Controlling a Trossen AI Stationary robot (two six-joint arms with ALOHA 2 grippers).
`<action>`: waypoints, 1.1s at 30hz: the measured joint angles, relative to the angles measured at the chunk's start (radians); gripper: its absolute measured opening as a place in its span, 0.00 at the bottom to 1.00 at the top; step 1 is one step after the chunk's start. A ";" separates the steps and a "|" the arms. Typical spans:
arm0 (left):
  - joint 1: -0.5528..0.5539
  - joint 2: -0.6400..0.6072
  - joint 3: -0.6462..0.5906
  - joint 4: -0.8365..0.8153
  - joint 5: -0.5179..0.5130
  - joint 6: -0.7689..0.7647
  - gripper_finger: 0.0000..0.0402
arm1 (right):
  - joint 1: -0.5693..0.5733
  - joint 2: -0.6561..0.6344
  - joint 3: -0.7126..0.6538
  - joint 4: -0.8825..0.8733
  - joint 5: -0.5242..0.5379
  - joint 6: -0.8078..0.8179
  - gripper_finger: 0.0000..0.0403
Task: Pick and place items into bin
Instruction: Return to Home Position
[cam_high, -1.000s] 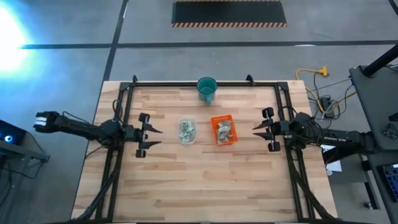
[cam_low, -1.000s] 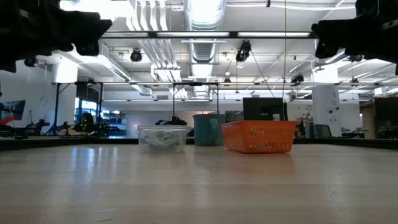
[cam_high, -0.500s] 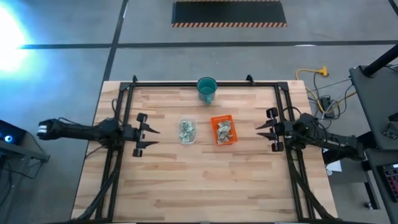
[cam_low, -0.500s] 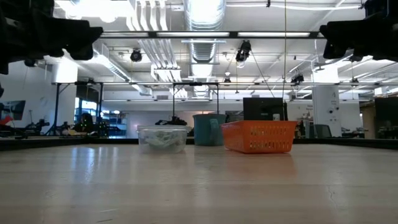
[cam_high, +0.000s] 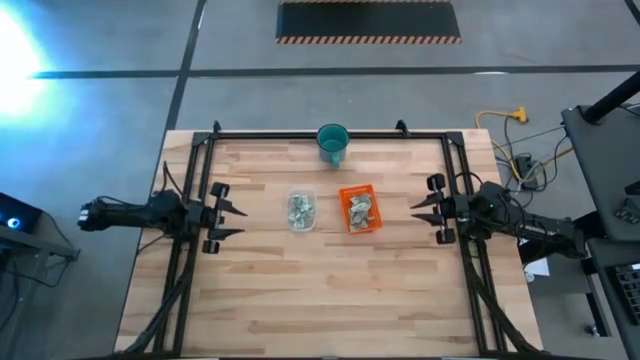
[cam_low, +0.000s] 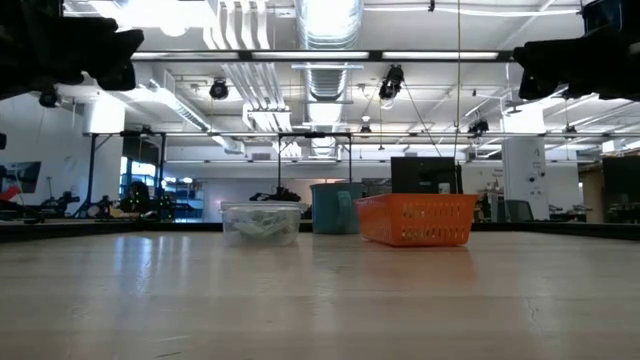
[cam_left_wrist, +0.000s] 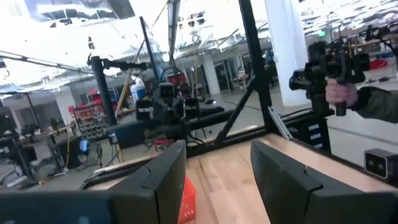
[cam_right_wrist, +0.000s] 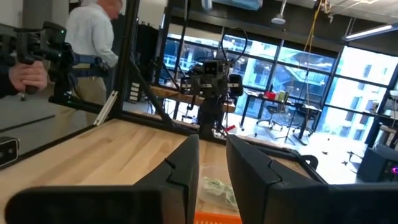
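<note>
The items, tiny pale green-and-white pieces, lie in two places: some in a clear tub (cam_high: 300, 210) (cam_low: 262, 222), some in the orange tray (cam_high: 359, 208) (cam_low: 416, 220) beside it. Both stand at mid-table. My left gripper (cam_high: 236, 221) hovers open near the left rail, well left of the tub. My right gripper (cam_high: 414, 214) hovers open to the right of the tray. In the right wrist view some pieces (cam_right_wrist: 217, 185) show beyond the fingers, above the tray's rim (cam_right_wrist: 217, 218). A corner of the tray (cam_left_wrist: 188, 198) shows in the left wrist view.
A teal cup (cam_high: 332, 142) (cam_low: 333, 208) stands near the far edge, behind tub and tray. Black frame rails (cam_high: 195, 180) run along the table's left, right and far sides. People stand beyond the table; one hand (cam_left_wrist: 339, 93) holds a device. Bare wood (cam_high: 320, 300) fills the near half.
My left gripper has drawn back toward the table's left edge, away from the tub, staying open and level. My right gripper has moved back a little toward the right edge. Tub, tray and cup have kept their places.
</note>
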 joint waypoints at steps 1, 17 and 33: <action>0.000 0.003 0.000 0.001 0.000 -0.001 0.41 | 0.000 0.000 0.000 0.000 0.000 0.000 0.18; 0.000 -0.006 -0.002 -0.102 -0.080 -0.120 0.41 | 0.000 0.001 0.000 -0.106 0.036 0.095 0.21; 0.000 -0.008 -0.003 -0.124 -0.080 -0.150 0.41 | 0.152 0.008 -0.003 -0.103 0.213 0.100 0.18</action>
